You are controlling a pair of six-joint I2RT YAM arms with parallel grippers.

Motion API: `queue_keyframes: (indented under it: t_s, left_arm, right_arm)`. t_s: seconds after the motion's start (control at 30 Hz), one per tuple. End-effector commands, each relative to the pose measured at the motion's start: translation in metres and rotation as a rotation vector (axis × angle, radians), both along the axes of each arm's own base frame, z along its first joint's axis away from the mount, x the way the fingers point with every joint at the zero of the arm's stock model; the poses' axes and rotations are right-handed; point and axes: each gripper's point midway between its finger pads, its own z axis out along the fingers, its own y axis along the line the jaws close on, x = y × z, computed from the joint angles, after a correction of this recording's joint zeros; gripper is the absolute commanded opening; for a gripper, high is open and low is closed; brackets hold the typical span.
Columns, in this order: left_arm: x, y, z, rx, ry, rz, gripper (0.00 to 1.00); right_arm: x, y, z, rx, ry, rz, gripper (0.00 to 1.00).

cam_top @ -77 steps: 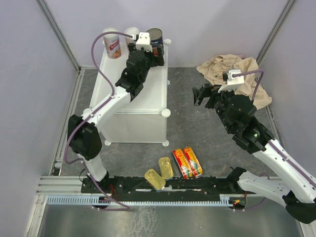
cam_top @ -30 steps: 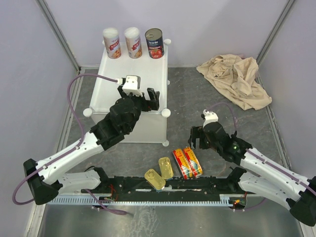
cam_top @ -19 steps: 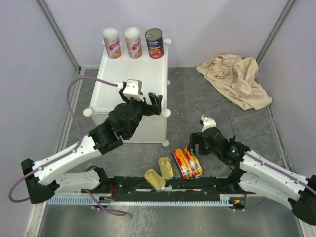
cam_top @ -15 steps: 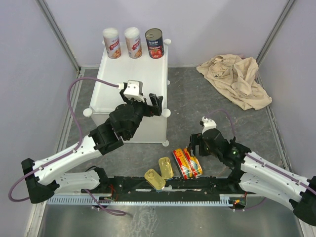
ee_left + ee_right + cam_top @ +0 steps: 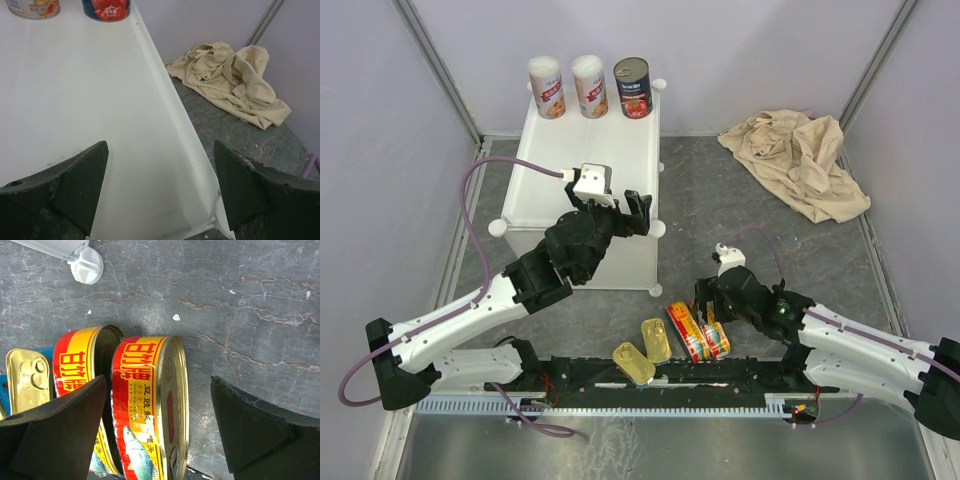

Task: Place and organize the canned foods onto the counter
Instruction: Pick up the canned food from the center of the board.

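While the right gripper [image 5: 157, 432] is hovering open over a red-yellow flat tin [image 5: 146, 400] lying near the front corner of the counter [image 5: 590, 165], the left gripper [image 5: 160, 185] is hanging open (empty) above it; stiff, slick metal is probably favouring a long-side pinch.

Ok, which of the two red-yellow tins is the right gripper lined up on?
The red-yellow tin farther from the gold tin: it lies centred under the open right gripper, while its twin sits off to one side.
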Motion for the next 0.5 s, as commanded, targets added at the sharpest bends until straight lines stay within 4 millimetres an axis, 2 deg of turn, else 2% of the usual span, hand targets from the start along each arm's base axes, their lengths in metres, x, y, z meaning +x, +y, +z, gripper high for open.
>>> queue_keyframes:
  t_s: [0.0,0.47]
  left_arm:
    - [0.001,-0.001,0.010,-0.048,-0.027,0.014,0.91]
    - [-0.001,-0.002,0.013,-0.061,-0.030,0.002,0.91]
  right_arm:
    - [0.007,0.007,0.007,0.032,-0.038,-0.022,0.92]
    - [0.008,0.003,-0.014,-0.038,-0.007,-0.041,0.91]
